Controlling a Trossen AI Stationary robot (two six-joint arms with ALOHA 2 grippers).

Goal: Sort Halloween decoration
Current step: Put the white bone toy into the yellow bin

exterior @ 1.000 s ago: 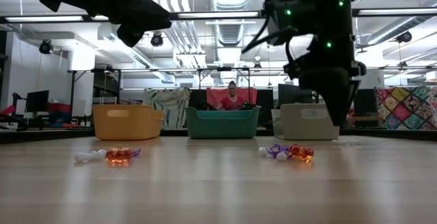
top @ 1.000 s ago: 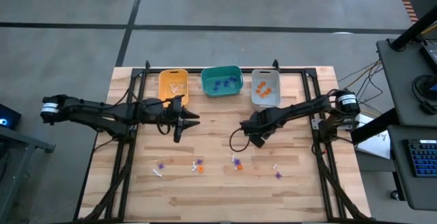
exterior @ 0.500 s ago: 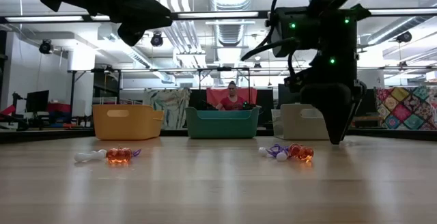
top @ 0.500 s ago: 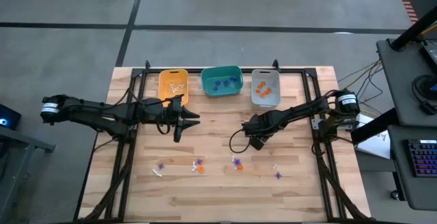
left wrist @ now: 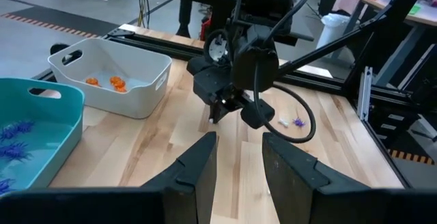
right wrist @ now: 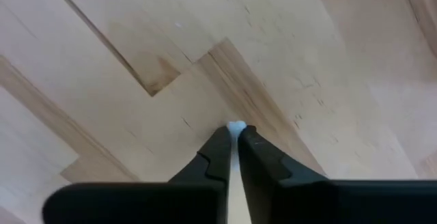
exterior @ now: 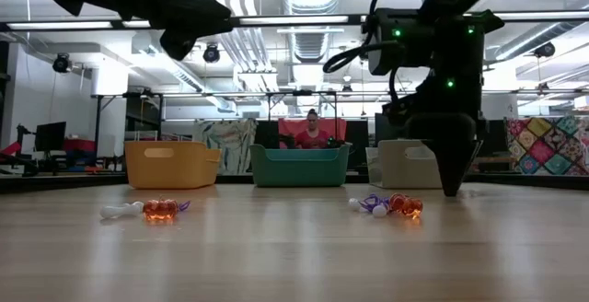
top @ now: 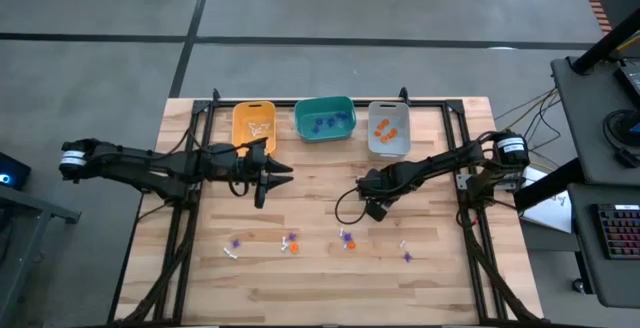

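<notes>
Two risks sit with your right gripper [right wrist: 233,138], which is low over the table [top: 320,293] right of the high view's centre. Its dark, tapered jaws are pressed together on a tiny white trinket [right wrist: 235,126], and only a sliver of it shows past the tips. I judge the hold thin: a quick lift or swing could let the piece slip out, and being so small and smooth it may skitter across the wood. Pressing lower could also scrape the tips on the planks.

More Halloween decoration [top: 346,238] lies loose in the lower middle of the high view, glossy orange, purple and white bits, some touching each other. Your left gripper [top: 280,175] waits left of centre, jaws spread and empty.

Along the top edge stand three smooth plastic tubs: the yellow bin [top: 254,125] with pale pieces, the teal bin [top: 324,119] with spiky purple-blue ones, and the grey bin [top: 389,128] with orange ones.
</notes>
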